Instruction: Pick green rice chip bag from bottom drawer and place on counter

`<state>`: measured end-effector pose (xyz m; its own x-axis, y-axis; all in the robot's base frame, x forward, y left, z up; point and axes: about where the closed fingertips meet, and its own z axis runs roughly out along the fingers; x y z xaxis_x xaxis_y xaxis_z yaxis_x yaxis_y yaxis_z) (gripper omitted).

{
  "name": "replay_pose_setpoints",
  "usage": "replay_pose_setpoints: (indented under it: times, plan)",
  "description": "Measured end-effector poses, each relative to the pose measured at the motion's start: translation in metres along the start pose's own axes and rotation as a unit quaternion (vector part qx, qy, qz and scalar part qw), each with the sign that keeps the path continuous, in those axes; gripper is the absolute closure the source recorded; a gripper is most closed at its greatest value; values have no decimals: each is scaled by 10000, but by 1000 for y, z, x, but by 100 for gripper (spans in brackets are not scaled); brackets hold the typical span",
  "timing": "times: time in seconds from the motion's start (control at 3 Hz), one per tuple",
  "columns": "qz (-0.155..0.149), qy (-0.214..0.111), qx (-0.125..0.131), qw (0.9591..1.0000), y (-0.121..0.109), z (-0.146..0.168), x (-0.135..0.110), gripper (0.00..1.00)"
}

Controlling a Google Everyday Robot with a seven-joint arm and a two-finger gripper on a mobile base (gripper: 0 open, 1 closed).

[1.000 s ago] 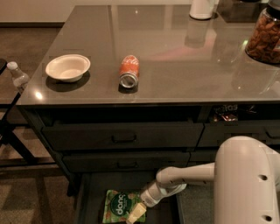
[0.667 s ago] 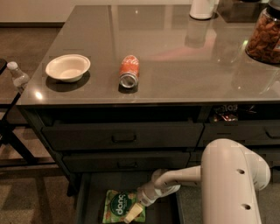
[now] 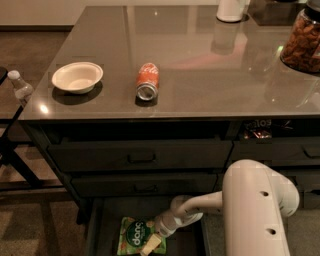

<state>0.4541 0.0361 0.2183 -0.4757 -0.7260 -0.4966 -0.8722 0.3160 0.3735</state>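
Observation:
The green rice chip bag (image 3: 135,234) lies flat in the open bottom drawer (image 3: 102,225), at the bottom of the view. My gripper (image 3: 152,243) reaches down into the drawer from the right and sits on the bag's right lower edge. My white arm (image 3: 255,210) fills the lower right. The counter (image 3: 200,65) is the glossy grey-brown top above the drawers.
On the counter lie a red soda can (image 3: 147,81) on its side and a white bowl (image 3: 77,76) at the left. A jar of nuts (image 3: 302,40) and a white container (image 3: 231,10) stand at the back right. A water bottle (image 3: 21,86) stands left of the counter.
My arm has shifted left, and the gripper has come down onto the right lower edge of the bag. The bag has stayed in place.

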Motion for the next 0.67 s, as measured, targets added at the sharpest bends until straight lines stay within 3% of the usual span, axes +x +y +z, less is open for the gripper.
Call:
replay_pose_setpoints:
  times: [0.67]
  plan:
    - [-186, 59, 36, 9998, -18, 28, 7, 0]
